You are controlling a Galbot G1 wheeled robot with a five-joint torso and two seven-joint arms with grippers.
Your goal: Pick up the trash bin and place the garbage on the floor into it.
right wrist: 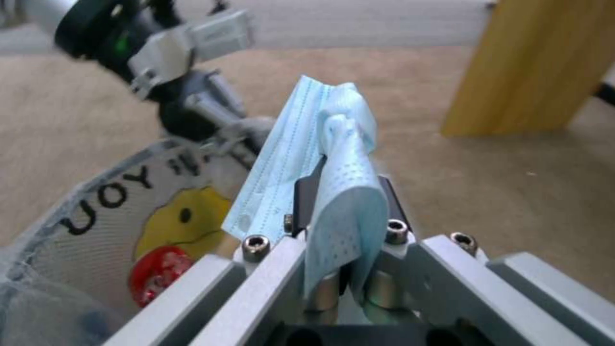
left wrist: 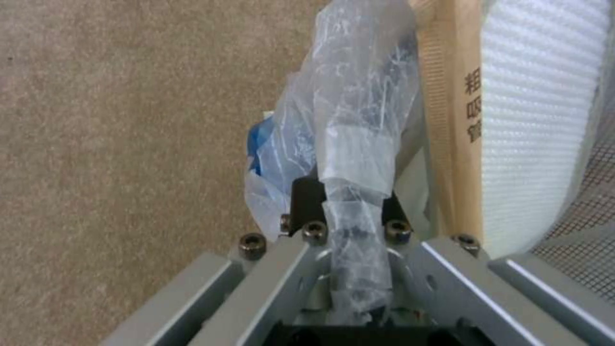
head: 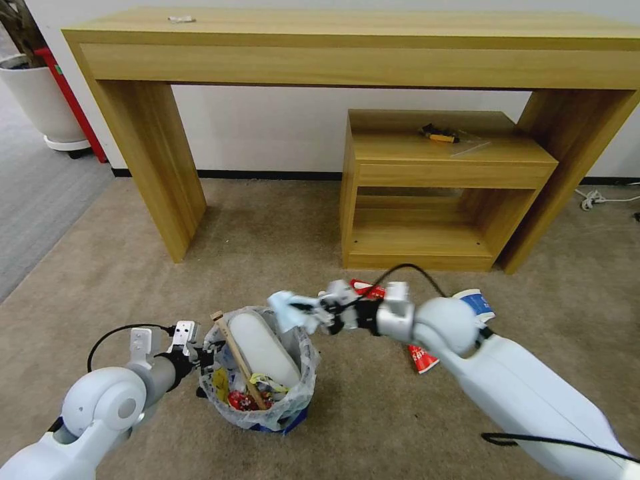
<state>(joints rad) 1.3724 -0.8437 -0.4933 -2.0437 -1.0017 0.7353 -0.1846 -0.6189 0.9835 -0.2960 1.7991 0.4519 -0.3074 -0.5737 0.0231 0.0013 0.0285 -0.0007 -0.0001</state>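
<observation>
The trash bin (head: 260, 373), round, dark and lined with a crinkly translucent bag, is sitting on the beige floor (head: 373, 413), holding a white slipper (head: 263, 347), a wooden stick (head: 237, 360) and wrappers. "YOU" is reading on the slipper beside a yellow smiley. The left hand (head: 200, 353) is clenching the bin's rim. The right hand (head: 313, 310) is gripping a pale blue face mask (right wrist: 326, 158) just above the bin's far edge.
</observation>
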